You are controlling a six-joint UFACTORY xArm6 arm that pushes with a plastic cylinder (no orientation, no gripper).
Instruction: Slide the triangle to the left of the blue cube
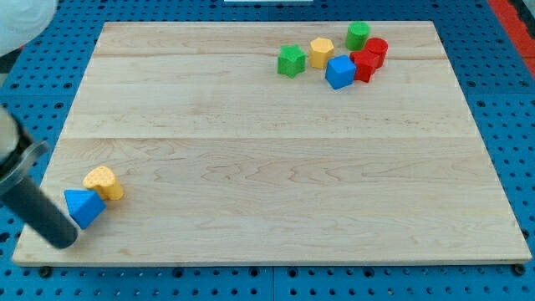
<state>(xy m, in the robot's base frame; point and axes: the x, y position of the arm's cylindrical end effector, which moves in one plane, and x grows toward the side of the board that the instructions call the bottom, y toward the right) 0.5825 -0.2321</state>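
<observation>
We see my tip (pixel 64 240) — a bare rod, gripping nothing — touching the blue triangle (pixel 83 206), far from the blue cube (pixel 340 72).

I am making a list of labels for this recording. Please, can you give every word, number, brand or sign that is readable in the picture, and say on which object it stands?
None: no readable text appears anywhere in the camera view.
The light wooden board shows only grain.
The blue triangular block, the yellow heart-shaped block and the blue cube have plain faces.
The dark rod with my tip, just left of the triangle, carries no marking.
</observation>
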